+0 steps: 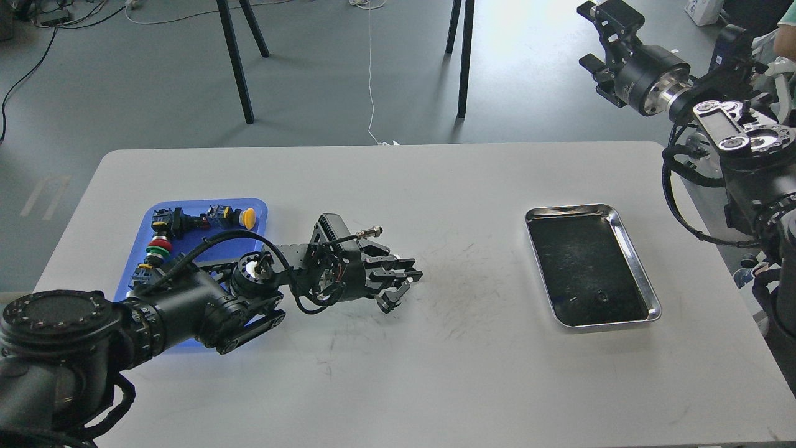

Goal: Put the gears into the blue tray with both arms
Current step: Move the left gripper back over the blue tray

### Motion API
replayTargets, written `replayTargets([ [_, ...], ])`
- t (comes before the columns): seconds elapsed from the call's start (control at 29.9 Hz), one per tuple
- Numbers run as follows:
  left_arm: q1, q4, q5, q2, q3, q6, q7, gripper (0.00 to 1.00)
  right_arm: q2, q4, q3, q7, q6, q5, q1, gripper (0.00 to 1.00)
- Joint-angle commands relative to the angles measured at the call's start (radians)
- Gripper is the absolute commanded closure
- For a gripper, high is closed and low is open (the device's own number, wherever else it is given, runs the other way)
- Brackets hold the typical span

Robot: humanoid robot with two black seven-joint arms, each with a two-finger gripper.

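The left hand [401, 287] is hovering low over the bare middle of the desk [398, 373], its fingers [398, 272] parted a little and pointing toward the steel tray [631, 246], with nothing that I can make out between them. The blue tray [205, 208] is lying behind that hand, back along its own arm, which is covering much of the tray's floor. What is showing there is a cluster of push-button switches [163, 244] (red, green, yellow caps), not gears.

The only likely gear [601, 296] is sitting as a small dark roundish shape on the steel tray's dark floor, well ahead of the left hand and near that tray's close rim; it is too small to be sure of.

The right hand [596, 43] is hanging high and far from the desk, well apart from everything; it is wide open.

The risks, as I judge them: a black part on a black floor is inviting a misplaced pinch, and so slight a part could slip out or skid against the steel rim. Reaching for it, the left arm could be dragging its cable across the switches. At release, though, the blue tray is leaving plenty of free floor.
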Motion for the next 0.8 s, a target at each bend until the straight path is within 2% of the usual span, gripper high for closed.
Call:
replayTargets([
  [0.0, -0.019, 0.000, -0.005, -0.003, -0.002, 0.000, 0.000, 0.79, 0.000, 0.000, -0.001, 0.000, 0.000, 0.000, -0.004, 0.03],
  [0.3, -0.070, 0.000, -0.006, 0.015, 0.002, -0.008, 0.000, 0.79, -0.002, 0.000, -0.001, 0.000, 0.000, 0.000, -0.007, 0.03],
  [0.77, -0.111, 0.000, 0.000, 0.147, 0.015, -0.029, 0.000, 0.78, -0.002, 0.002, 0.003, 0.000, 0.000, 0.003, -0.012, 0.03],
])
